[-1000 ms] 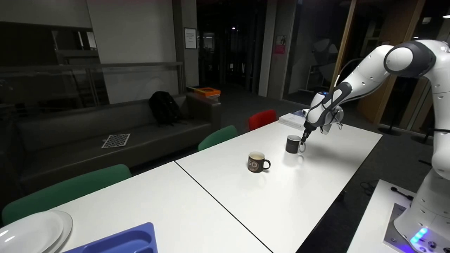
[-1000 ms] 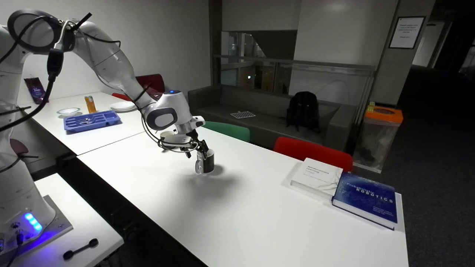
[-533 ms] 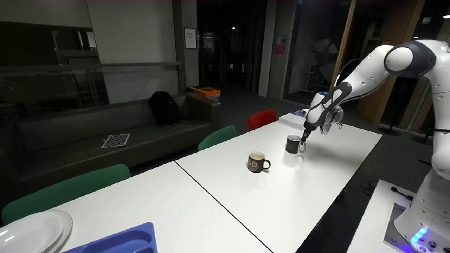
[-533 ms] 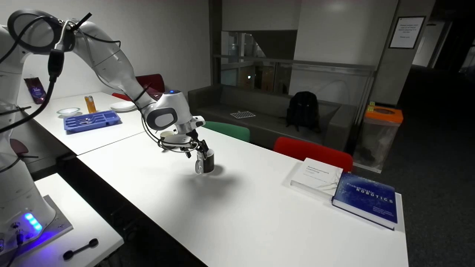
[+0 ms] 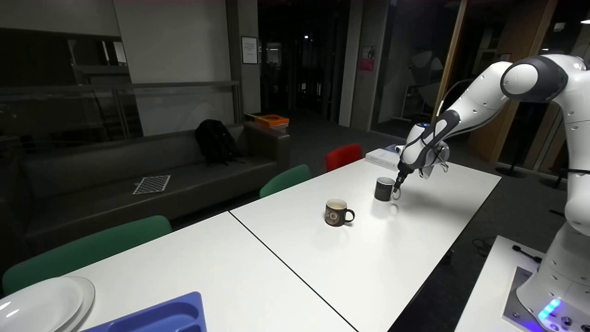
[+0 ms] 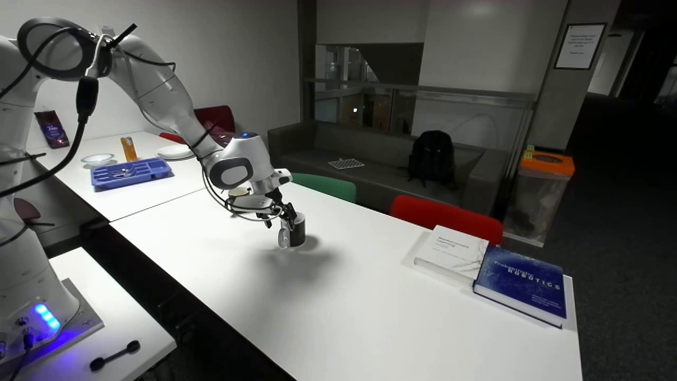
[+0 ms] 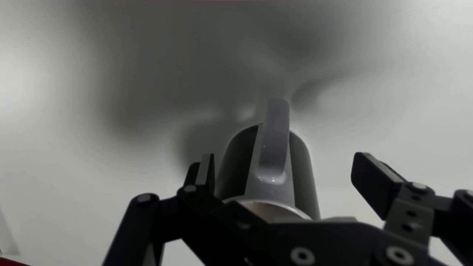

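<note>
Gripper [image 7: 283, 159] spread wide; pale-handled mug [image 7: 266, 186] between fingers [image 7: 205, 170], nearer one; wrist view

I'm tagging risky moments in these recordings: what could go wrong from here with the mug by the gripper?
1. In the wrist view, the handle of the gray-handled mug shows between the open fingers of the gripper; gripping the handle alone might let the mug tilt.
2. One finger appears much closer to the mug's side, so closing could nudge it.
3. A second mug stands apart on the same table; a hard push might knock them together.
</note>
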`<control>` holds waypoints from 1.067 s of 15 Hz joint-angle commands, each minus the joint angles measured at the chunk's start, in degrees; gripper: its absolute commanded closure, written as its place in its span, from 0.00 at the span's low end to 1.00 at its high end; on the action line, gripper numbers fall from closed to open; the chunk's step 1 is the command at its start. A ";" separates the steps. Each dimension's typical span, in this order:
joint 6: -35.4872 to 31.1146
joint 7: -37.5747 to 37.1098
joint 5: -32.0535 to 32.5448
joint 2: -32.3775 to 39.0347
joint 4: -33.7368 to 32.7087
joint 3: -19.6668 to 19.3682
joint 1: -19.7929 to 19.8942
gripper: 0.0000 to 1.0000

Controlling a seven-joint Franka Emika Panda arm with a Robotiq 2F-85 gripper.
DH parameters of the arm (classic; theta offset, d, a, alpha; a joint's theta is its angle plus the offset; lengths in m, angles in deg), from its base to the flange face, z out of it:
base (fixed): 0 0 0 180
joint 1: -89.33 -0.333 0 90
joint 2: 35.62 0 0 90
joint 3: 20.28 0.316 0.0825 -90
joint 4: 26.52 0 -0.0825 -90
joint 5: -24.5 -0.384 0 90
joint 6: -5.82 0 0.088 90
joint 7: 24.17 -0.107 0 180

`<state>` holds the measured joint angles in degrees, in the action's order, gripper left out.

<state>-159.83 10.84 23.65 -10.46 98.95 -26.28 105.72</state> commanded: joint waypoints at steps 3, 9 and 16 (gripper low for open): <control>-1.39 -0.70 1.48 1.30 -1.39 2.12 3.56 0.00; -1.70 0.63 0.72 2.89 -3.72 5.00 6.64 0.00; -0.82 0.14 0.94 4.08 -5.45 6.29 7.90 0.00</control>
<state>-160.22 10.91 23.67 -7.20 94.80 -21.22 112.02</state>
